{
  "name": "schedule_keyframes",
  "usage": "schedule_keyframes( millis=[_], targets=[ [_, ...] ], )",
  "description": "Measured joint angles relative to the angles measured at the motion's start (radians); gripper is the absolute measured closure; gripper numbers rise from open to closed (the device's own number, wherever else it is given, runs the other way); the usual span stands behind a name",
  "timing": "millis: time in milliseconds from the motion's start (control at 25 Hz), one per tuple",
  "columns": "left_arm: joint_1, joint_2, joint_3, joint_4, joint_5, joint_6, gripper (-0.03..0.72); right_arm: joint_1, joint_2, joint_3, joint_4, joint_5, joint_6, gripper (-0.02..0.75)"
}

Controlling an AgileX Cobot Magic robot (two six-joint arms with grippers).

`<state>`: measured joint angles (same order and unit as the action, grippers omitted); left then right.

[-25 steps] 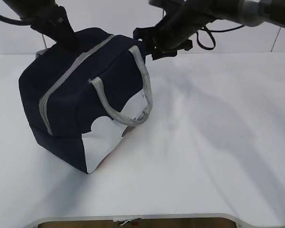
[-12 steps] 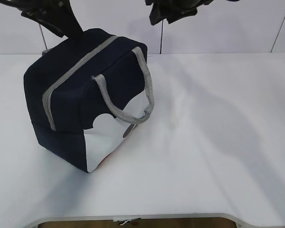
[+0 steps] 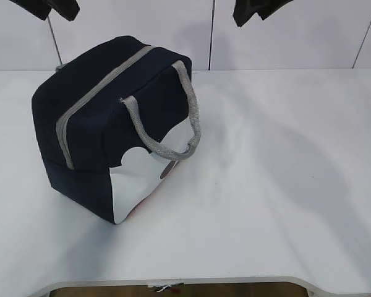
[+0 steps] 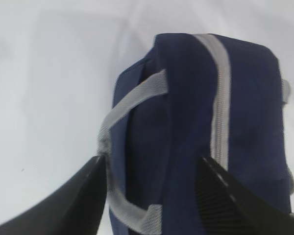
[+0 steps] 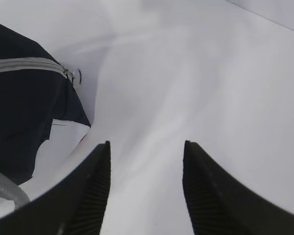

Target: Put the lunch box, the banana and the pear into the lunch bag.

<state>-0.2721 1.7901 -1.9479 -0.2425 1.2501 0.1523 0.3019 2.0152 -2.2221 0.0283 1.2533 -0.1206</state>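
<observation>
The lunch bag point(image 3: 114, 127) sits on the left half of the table point(image 3: 278, 185), zipper point(image 3: 102, 86) closed along its top, running from near-left to far-right. No lunch box, banana or pear shows anywhere. The left gripper point(image 4: 149, 196) hangs directly above the bag, jaws spread, empty. The right gripper point(image 5: 146, 191) hovers over bare table just right of the bag, also spread and empty, with the ring pull point(image 5: 77, 76) off to its left. So the right arm looks nearer that pull end.

Both arms cut off at top edge; lunch bag point(image 3: 111, 124) contents hidden.
</observation>
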Motion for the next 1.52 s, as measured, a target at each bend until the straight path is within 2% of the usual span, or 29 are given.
schedule_keyframes(
  millis=[160, 280, 520, 920, 1280, 1520],
  targets=[
    [0.000, -0.063, 0.081, 0.020, 0.000, -0.029, 0.285, 0.000, -0.062, 0.015, -0.003, 0.002, 0.032, 0.345],
    [0.000, -0.140, 0.184, 0.037, 0.000, -0.036, 0.287, 0.000, -0.154, 0.093, -0.003, 0.002, 0.053, 0.345],
    [0.000, -0.355, 0.335, 0.085, 0.003, -0.040, 0.302, 0.000, -0.381, 0.362, 0.018, 0.004, 0.073, 0.345],
    [0.000, -0.707, 0.531, 0.087, 0.008, -0.040, 0.353, 0.000, -0.789, 0.773, 0.005, 0.004, 0.073, 0.346],
    [0.000, -0.995, 0.676, 0.170, 0.012, -0.040, 0.360, 0.000, -1.100, 1.011, -0.003, 0.006, 0.056, 0.388],
    [0.000, -1.188, 0.800, 0.179, 0.017, -0.034, 0.395, 0.000, -1.331, 1.146, -0.005, 0.011, 0.055, 0.391]
  ],
)
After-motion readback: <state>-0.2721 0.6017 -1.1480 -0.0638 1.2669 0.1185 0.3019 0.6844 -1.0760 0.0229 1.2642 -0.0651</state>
